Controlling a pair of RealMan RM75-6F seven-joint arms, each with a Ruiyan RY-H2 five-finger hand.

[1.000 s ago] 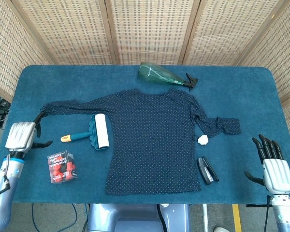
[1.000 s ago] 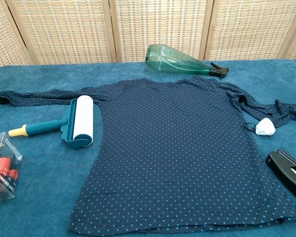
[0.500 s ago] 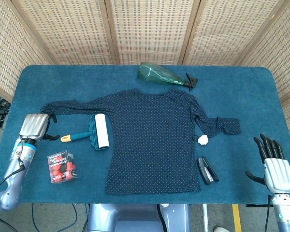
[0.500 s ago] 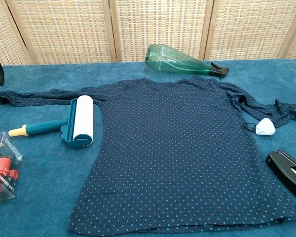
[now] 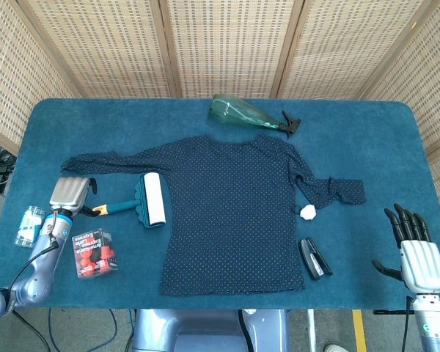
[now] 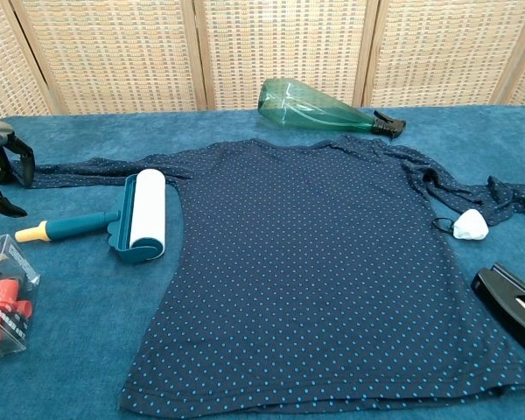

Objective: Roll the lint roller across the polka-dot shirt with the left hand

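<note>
Lint roller (image 5: 148, 200) lies flat on desk (image 5: 220, 117), white roll just at left edge of polka-dot shirt (image 5: 235, 213), yellow handle tip toward left robot hand (image 5: 68, 195). That robot hand hovers right beside tip, fingers apart, holding nothing. Right robot hand (image 5: 413, 246) spread wide near desk's right corner, well away. Spray bottle (image 5: 249, 115) on its side above collar.

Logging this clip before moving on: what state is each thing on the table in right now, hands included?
Teal-handled lint roller: lying flat, untouched, at the shirt's edge.
Navy polka-dot shirt: spread flat, one sleeve bunched.
Green plastic spray bottle: on its side.
Black stapler: closed, lying flat.
Clear box of red pieces: closed, resting.
Left hand: empty, near the roller's handle.
Right hand: open, fingers apart.
</note>
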